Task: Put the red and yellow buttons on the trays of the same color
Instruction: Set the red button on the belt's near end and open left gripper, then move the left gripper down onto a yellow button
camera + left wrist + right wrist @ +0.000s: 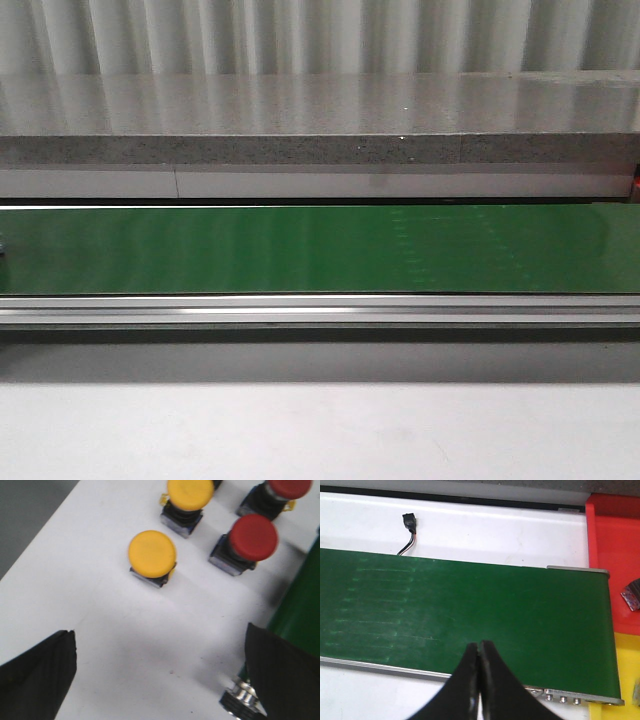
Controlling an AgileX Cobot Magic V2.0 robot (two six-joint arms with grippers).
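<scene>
Desk (90, 630): white, carrying several buttons, yellow and red (253, 537), none picked up.
Trays: red (615, 555), yellow (626, 675) (contents unclear).
Left pincer (160, 680): spread wide, empty.
Right pincer (479, 680): closed over belt (470, 610).

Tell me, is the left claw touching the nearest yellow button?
Apart. The left wrist view shows the left claw open, with bare white table between its fingers and the nearest yellow button.

White table (100, 630) with yellow buttons (152, 554), red buttons (253, 537) (all upright), green belt (320, 250).
</scene>
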